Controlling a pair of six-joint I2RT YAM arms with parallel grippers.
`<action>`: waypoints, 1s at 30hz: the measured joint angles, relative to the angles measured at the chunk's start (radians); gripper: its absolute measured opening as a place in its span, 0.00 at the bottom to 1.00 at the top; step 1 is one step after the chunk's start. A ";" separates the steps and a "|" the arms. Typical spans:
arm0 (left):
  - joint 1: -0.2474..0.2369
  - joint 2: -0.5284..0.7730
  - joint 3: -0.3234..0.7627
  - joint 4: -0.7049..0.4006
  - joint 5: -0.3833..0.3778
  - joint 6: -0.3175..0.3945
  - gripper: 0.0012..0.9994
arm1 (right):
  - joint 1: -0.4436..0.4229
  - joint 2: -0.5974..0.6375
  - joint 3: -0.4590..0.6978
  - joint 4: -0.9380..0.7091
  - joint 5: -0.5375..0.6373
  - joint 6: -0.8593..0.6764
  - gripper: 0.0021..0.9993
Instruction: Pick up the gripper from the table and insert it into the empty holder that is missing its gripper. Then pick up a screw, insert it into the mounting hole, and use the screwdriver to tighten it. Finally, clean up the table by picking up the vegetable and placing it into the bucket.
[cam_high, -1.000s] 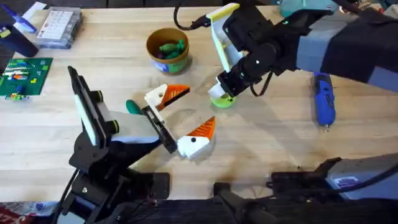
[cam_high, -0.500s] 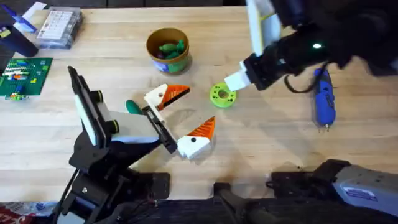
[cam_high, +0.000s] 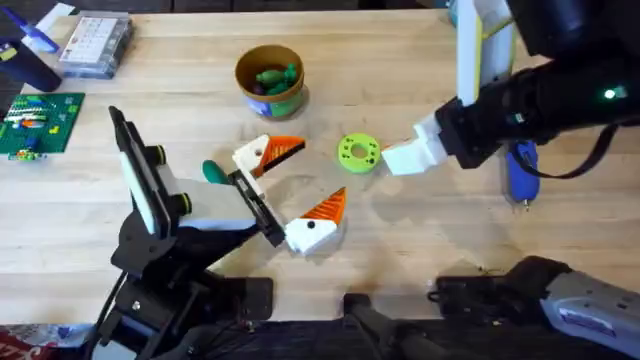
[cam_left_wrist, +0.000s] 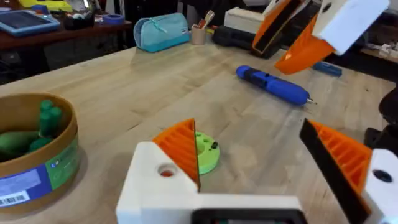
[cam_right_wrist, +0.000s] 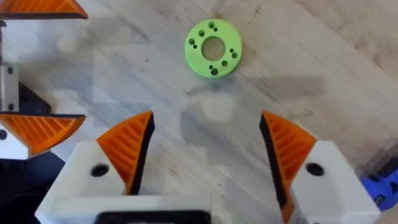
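Table (cam_high: 100, 220): pale wood, widest bare stretch along the near-right and across the middle right. Far-left corner crowded by a clear compartment box (cam_high: 96, 43) and a green circuit board (cam_high: 38, 122).

Right arm (cam_high: 540, 95): reaches in from the right and hangs above the table, dark and bulky, cutting off the far-right corner. Right gripper (cam_right_wrist: 205, 155) hangs over bare wood, fingers spread wide, nothing between them. White tip near the green ring (cam_high: 358, 152) but apart from it.

Left arm (cam_high: 160, 240): low at near left. Left gripper (cam_high: 295, 190) rests open, orange pads well apart, gripping nothing. A green rounded piece (cam_high: 214, 171) sits just behind one finger, partly hidden; cannot tell what it is.

Screwdriver (cam_high: 520, 170): blue, lying on the table at the right, upper end hidden under the right arm, metal bit toward the near edge. In the left wrist view the whole screwdriver lies flat and clear of the ring.

Bucket (cam_high: 269, 80): upright, far-centre, green vegetable pieces (cam_high: 274, 76) inside; exact count hard to make out.

Ring: flat, small holes around the centre bore, free on all sides.
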 joint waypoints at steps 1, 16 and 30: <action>0.000 0.000 0.000 0.000 0.000 0.000 0.99 | 0.001 -0.001 -0.009 0.017 0.000 0.002 0.99; 0.000 0.000 0.000 0.000 0.000 0.000 0.99 | 0.038 0.164 -0.294 0.389 0.001 0.033 0.96; 0.000 0.000 0.000 0.000 0.000 0.000 0.99 | 0.041 0.336 -0.296 0.501 0.002 0.044 0.52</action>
